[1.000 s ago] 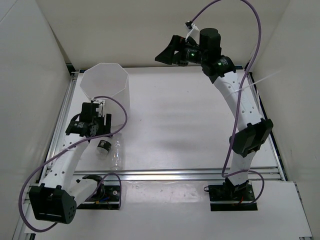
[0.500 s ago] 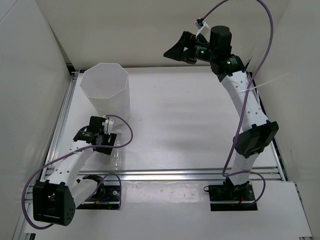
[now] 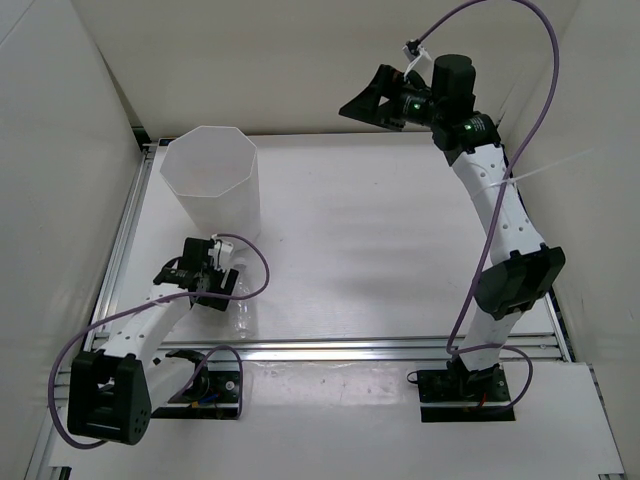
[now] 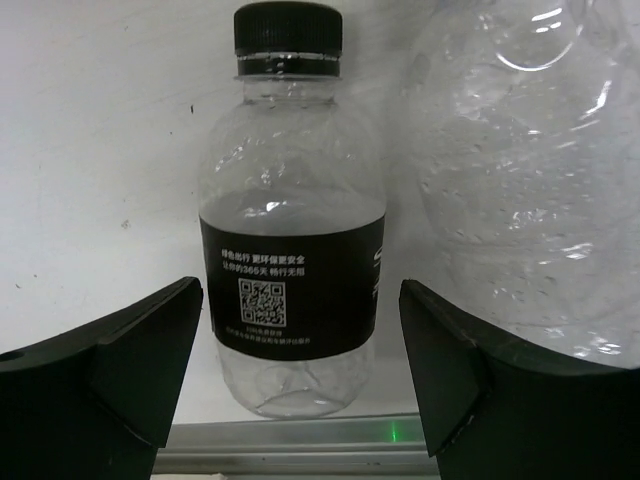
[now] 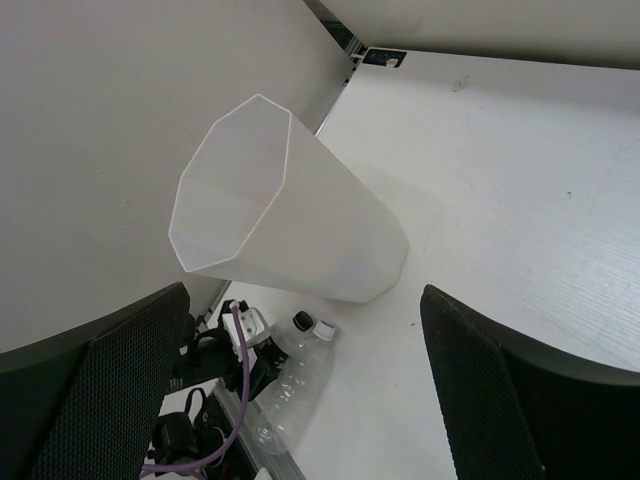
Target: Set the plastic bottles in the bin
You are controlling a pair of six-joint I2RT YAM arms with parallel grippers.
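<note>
Beside the black-capped bottle [image 4: 290, 250], the plain bottle [image 4: 520, 180] is partly cut off.

Colours as I see them
Clear short bottle [image 4: 290, 290], black cap, black label with white QR print; plain bottle [image 4: 510, 180] clear; bin [image 3: 210, 185] translucent white.

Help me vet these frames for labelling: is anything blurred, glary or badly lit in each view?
Left wrist: black-capped bottle sharp, label readable; glare spots on the clear bottle beside it; left end effector fingers dark, featureless. Right wrist: bin sharp, right end effector fingers dark. Top external: even diffuse light, faint shadows on the table.
</note>
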